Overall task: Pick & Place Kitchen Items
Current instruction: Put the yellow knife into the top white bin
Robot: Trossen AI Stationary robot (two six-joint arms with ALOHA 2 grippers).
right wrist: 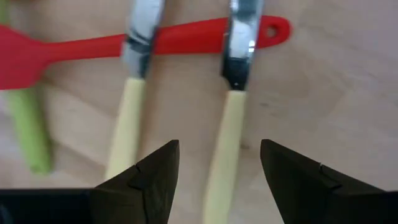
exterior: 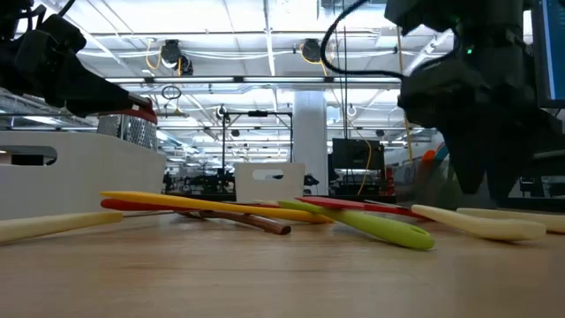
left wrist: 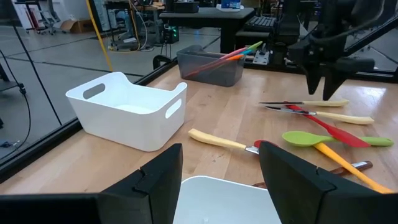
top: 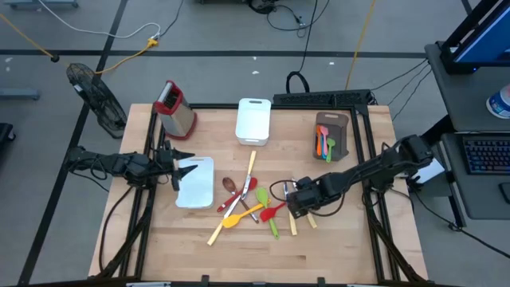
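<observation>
- Right end effector [right wrist: 217,163] hangs fingers apart and empty, straddling one cream-handled utensil [right wrist: 222,149] on the tabletop [top: 335,247], seemingly lined up to grasp it.
- Beside it lies the red spatula [right wrist: 93,46] in the scattered pile.
- Left end effector [left wrist: 221,168] waits open over a white tray [left wrist: 224,199].
- Brown tray [top: 341,127] holds sorted utensils.

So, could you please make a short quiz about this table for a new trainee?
1. True or false: the right gripper is open above two pale-handled utensils.
2. Which container holds orange and green utensils? A) the white bin B) the brown tray C) the white tray
3. Fill in: the left gripper hovers open over the ____ tray.

Key: 1 true; 2 B; 3 white.
</observation>
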